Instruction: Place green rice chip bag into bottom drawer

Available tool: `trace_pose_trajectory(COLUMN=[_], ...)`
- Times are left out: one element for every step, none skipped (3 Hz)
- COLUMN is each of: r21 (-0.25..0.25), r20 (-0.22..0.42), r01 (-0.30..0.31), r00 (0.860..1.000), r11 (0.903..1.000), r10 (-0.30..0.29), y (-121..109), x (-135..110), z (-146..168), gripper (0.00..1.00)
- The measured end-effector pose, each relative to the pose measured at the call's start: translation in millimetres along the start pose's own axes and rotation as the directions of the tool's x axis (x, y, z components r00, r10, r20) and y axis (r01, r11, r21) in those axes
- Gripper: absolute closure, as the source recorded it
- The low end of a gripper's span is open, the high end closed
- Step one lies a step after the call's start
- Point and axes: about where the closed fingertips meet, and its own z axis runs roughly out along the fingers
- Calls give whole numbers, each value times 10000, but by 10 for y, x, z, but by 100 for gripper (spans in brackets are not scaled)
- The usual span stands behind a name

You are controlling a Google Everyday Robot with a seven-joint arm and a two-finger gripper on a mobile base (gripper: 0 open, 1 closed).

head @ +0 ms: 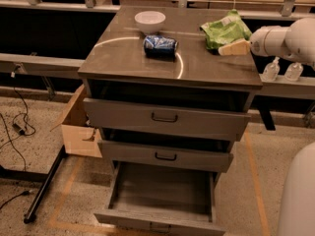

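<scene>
The green rice chip bag (225,30) lies crinkled on the back right of the cabinet top (197,63). My gripper (233,48) comes in from the right on a white arm, its tan fingers low over the top at the bag's front right edge. The bottom drawer (162,193) is pulled out and open below, with nothing showing inside it.
A crushed blue can (160,45) and a white bowl (150,21) stand on the cabinet top, left of the bag. The two upper drawers (165,117) are slightly ajar. A cardboard box (78,127) sits on the floor at left. Two bottles (281,72) stand at right.
</scene>
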Motion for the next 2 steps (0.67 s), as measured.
trace_pose_trajectory(r21=[522, 739], r20=[38, 101], r01=[-399, -766], r00=[9992, 9971], r11=[9978, 9943], r10=[397, 761], y=[-71, -63], x=[-37, -105], z=[243, 465], gripper=[0, 0])
